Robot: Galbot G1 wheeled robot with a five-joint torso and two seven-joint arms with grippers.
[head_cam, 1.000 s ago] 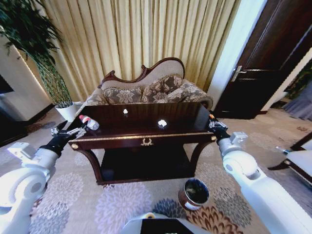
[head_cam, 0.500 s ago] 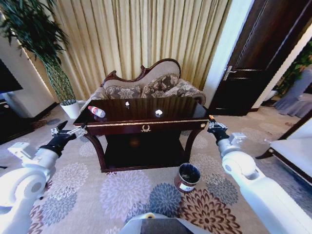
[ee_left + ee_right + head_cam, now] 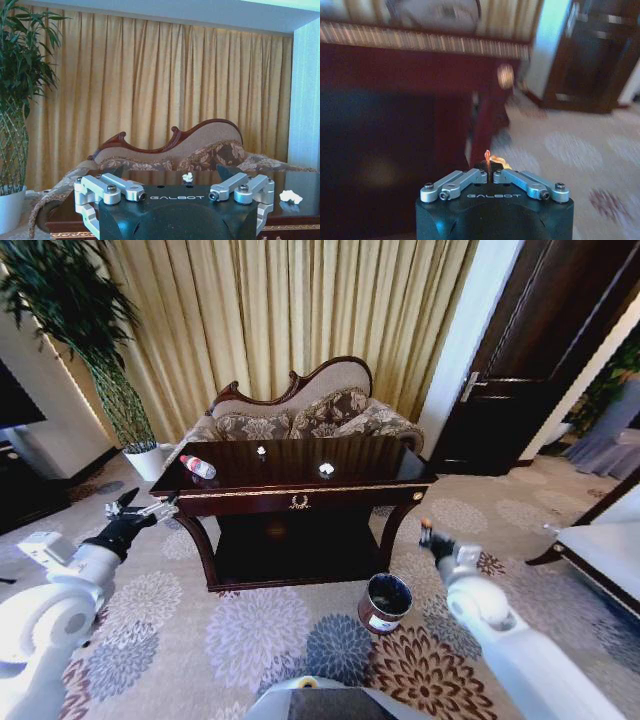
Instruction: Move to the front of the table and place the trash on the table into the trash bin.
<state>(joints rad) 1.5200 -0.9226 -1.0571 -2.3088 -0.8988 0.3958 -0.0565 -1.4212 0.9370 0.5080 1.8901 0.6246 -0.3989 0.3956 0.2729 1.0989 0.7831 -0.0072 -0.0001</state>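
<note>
The robot stands in front of the table (image 3: 300, 502), a little way back. On the table top lie the trash: a bottle (image 3: 198, 468) near the left end and two small white wads (image 3: 326, 470) nearer the middle. The bin (image 3: 385, 603) sits on the carpet, near the table's right front leg.

The left gripper (image 3: 140, 508) hangs near the table's left corner with its fingers spread wide and nothing in them. The right gripper (image 3: 427, 533) is low, beside the right leg and above the bin. Its fingers are pressed together on a tiny orange bit (image 3: 488, 156); I cannot tell what it is.

I think the picking is just starting. Next, the left gripper needs to reach over the bottle.
</note>
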